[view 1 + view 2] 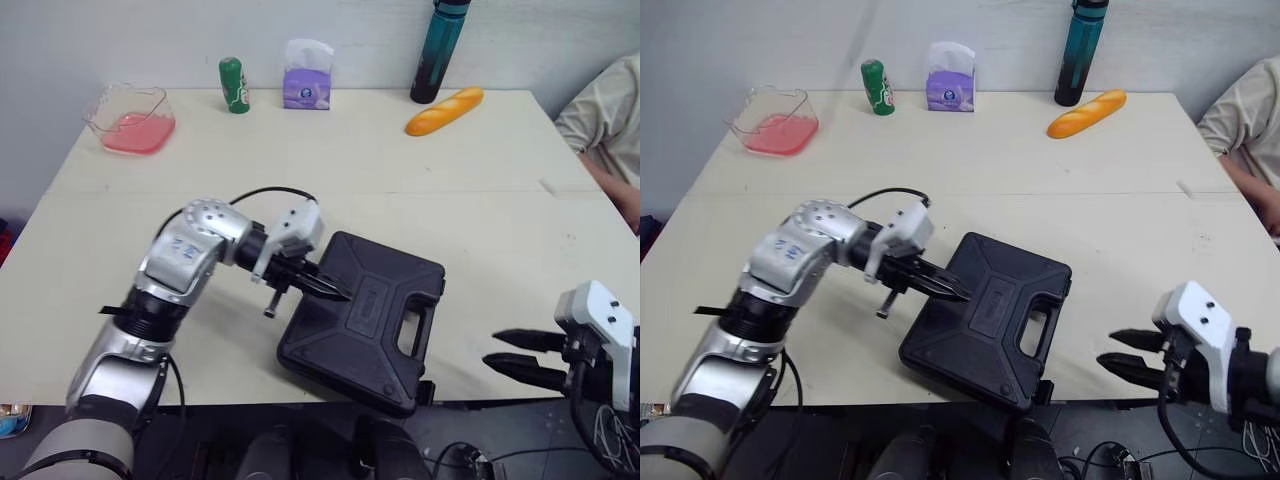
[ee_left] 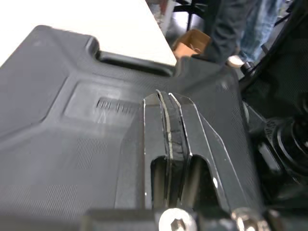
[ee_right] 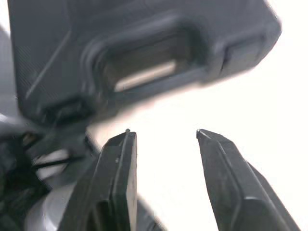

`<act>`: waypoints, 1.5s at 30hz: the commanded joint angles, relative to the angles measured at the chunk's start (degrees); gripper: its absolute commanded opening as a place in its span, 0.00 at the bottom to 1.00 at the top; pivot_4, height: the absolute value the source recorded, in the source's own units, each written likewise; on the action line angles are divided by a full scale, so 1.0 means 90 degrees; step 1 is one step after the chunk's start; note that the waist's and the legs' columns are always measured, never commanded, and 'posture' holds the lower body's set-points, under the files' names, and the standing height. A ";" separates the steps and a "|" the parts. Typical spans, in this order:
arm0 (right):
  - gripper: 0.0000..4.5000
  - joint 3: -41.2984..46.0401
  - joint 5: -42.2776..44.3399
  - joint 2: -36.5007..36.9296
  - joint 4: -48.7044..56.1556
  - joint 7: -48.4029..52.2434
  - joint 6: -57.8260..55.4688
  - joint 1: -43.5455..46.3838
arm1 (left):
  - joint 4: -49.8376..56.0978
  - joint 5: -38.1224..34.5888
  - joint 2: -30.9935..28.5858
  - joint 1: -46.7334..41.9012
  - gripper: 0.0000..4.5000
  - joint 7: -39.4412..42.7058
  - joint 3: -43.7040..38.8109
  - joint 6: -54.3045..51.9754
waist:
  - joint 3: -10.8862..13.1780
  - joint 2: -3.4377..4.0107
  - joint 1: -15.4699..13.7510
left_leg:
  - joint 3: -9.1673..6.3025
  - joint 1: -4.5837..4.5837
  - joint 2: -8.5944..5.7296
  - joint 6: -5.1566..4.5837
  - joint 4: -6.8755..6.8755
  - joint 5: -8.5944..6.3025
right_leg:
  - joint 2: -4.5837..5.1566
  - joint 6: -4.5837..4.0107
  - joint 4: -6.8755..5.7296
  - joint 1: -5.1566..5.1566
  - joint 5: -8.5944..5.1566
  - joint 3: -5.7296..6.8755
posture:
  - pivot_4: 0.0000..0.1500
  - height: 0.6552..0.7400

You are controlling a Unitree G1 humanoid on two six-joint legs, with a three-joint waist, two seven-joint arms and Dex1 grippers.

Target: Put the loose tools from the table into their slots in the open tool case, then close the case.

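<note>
Resting near the front edge of the bench, the black tool case lies flat with its lid down. It is turned at an angle, so its moulded carry handle faces the robot's right. One lower corner of the case reaches the front edge of the bench.

The left end effector is closed and holds nothing. In the left wrist view its two black fingers lie pressed together along the textured lid. In the head views their tips sit over the left part of the lid, beside the recessed label panel. Whether the tips press on the lid or lie just above it cannot be told.

The right end effector is open and empty, its fingers spread apart. It points toward the handle side of the case, near it but with a clear gap between them.

Along the far side of the bench, well apart from the case, stand:
- a clear container of pink liquid
- a green can
- a purple tissue pack
- a teal bottle
- a loaf of bread

A person's arm shows at the right edge.
</note>
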State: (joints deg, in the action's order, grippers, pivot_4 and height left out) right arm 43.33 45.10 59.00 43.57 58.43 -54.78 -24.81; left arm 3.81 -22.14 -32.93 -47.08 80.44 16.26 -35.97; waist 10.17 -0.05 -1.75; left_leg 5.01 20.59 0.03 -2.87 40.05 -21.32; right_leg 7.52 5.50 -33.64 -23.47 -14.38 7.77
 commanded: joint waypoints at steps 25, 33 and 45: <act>0.01 -0.2955 -0.0538 -0.0213 0.0864 -0.0974 0.0529 0.0538 | 0.0567 0.2087 0.1002 0.0449 0.00 -0.0778 0.2978 0.1138 | 0.0001 -0.0007 -0.0149 | 0.0007 -0.0017 -0.0004 -0.0006 0.0012 0.0001 | 0.0037 0.0010 0.0021 0.0008 0.0006 -0.0034 | 1.00 0.91; 0.01 -0.3075 0.0660 -0.0487 0.0958 -0.1608 -0.0280 0.1777 | 0.0474 0.2128 0.1067 0.0407 0.00 -0.0879 0.3002 0.1100 | 0.0001 -0.0009 0.0010 | 0.0010 -0.0034 0.0016 0.0004 0.0008 0.0003 | 0.0037 -0.0011 0.0008 0.0011 0.0000 -0.0026 | 1.00 0.91; 0.01 -0.0765 -0.0011 0.0165 0.0414 -0.0192 0.0382 0.0492 | 0.0106 0.0124 0.1092 -0.0230 0.00 -0.0523 0.0622 0.0209 | 0.0008 -0.0016 -0.0045 | 0.0009 -0.0014 0.0024 0.0009 0.0017 0.0001 | 0.0015 -0.0017 0.0000 -0.0002 -0.0003 -0.0017 | 1.00 0.91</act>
State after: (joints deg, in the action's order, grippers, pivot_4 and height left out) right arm 32.42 45.76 60.05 47.98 54.62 -53.17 -19.78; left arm 5.35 -18.95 -22.49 -47.65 75.74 25.56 -33.79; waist 10.24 -0.20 -2.15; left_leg 5.09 20.45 0.25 -2.78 40.20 -21.31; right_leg 7.66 5.37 -33.63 -23.48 -14.40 7.62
